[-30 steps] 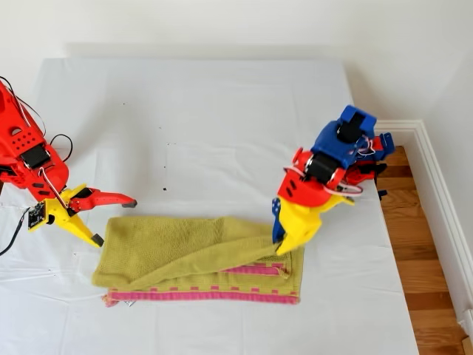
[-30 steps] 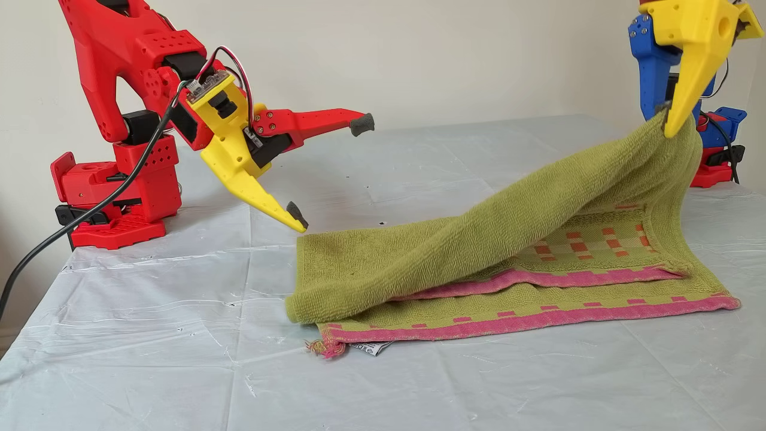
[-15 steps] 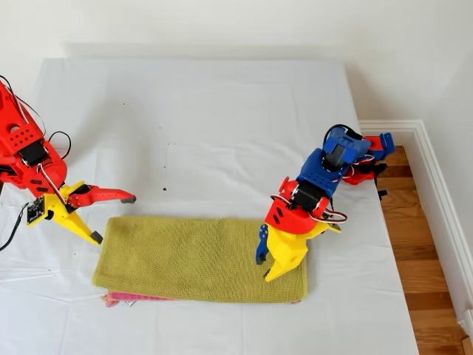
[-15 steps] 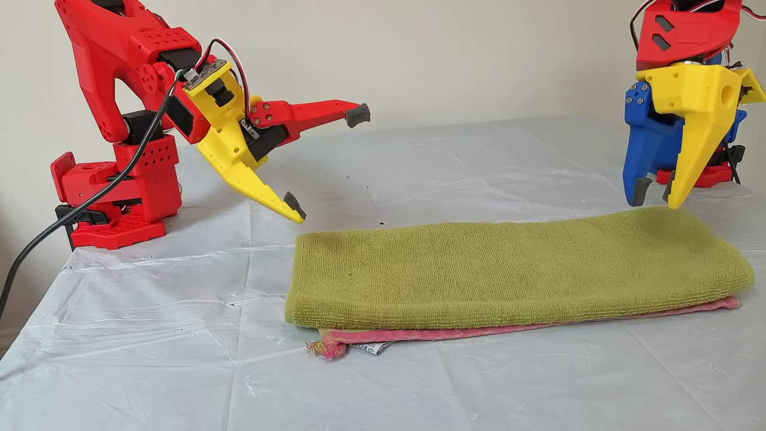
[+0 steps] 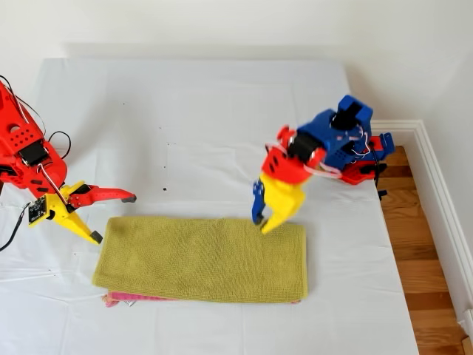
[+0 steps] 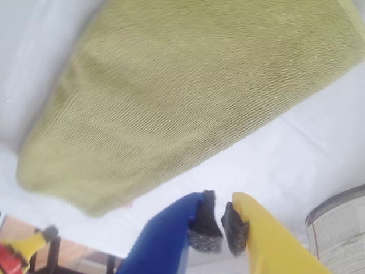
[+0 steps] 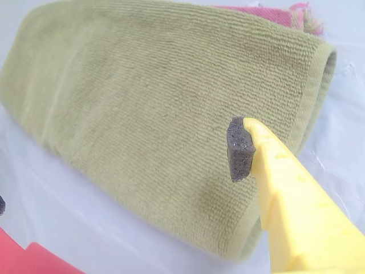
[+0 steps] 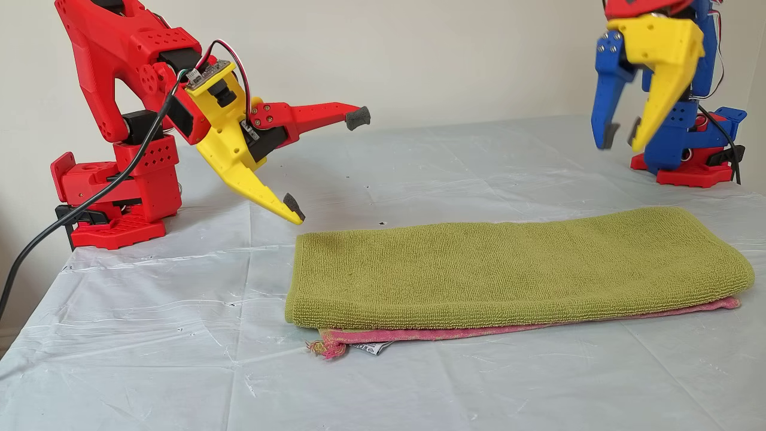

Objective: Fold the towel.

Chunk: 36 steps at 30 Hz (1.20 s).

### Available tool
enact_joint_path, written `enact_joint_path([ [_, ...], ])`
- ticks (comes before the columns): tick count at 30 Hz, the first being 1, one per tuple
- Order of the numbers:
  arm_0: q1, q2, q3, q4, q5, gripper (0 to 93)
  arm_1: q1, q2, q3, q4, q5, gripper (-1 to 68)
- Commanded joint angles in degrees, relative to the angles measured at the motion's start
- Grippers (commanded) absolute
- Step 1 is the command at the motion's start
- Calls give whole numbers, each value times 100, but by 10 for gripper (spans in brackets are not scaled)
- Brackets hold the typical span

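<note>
Exterior view: the towel (image 5: 203, 249) lay folded flat on the sheet (image 5: 185, 118). The first gripper (image 5: 260, 225) hovered empty, fingers narrowly apart. The second gripper (image 5: 114, 220) gaped wide. Any further fold likely needed square corner grips.

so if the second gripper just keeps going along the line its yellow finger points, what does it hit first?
Probably the towel. My second gripper is wide open, its yellow finger aimed downward at the towel's near end with the tip just short of the edge. Depth is unclear, so it could touch the white sheet first.
</note>
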Motion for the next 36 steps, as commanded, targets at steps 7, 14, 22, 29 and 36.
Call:
enact_joint_path([
  [7,-185,756,492,-334,62,890,1854,3841,1863,-861,-4702,2],
  [14,-255,1397,1213,-466,79,890,2733,7972,7646,-4298,-6970,2],
  [22,-413,2470,2136,-369,9,889,3305,10749,12182,-6715,-8104,2],
  [29,-457,2575,2171,-308,185,887,3858,12278,14449,-7154,-8481,3],
  [36,-360,2224,1740,-167,422,886,3990,12278,15152,-6416,-10099,13],
])
